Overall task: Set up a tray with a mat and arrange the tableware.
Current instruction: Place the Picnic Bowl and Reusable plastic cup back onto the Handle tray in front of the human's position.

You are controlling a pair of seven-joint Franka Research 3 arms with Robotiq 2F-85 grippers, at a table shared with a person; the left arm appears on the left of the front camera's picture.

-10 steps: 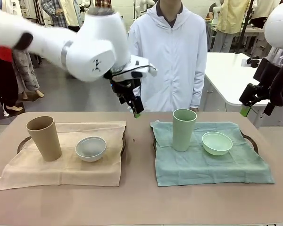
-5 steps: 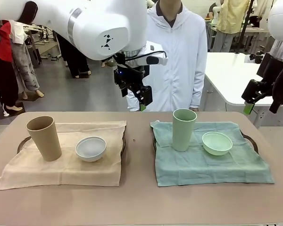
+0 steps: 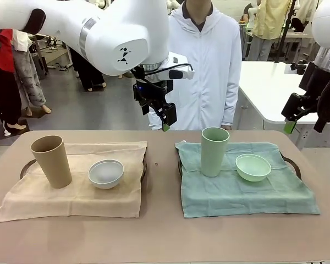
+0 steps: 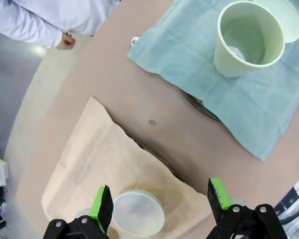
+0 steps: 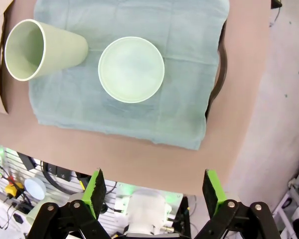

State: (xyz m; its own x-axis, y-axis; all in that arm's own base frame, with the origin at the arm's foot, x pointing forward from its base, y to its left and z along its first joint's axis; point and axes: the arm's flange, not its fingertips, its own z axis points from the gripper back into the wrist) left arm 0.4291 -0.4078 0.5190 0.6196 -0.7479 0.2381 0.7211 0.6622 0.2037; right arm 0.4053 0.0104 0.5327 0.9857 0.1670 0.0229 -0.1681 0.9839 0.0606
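Note:
On the left, a tan cup (image 3: 50,161) and a white bowl (image 3: 105,173) stand on a beige mat (image 3: 71,195) that drapes over a dark tray (image 3: 25,167). On the right, a pale green cup (image 3: 214,151) and a pale green bowl (image 3: 253,166) rest on a green mat (image 3: 247,192) over a second tray (image 3: 290,163). My left gripper (image 3: 165,118) hangs open high above the table's far middle. Its wrist view has the white bowl (image 4: 138,213) between the fingers (image 4: 102,206). My right gripper (image 3: 289,120) is open, high off the right edge, with the green bowl (image 5: 131,69) and green cup (image 5: 40,50) in its wrist view.
A person in a white coat (image 3: 201,60) stands at the far side, behind my left gripper, one hand (image 4: 66,41) at their side. A bare strip of table (image 3: 162,187) runs between the two mats. A white table (image 3: 269,82) stands at the back right.
My left arm has swung up and to the right, carrying its open gripper a little rightward over the far middle. The right gripper shifted slightly. The tableware has not moved.

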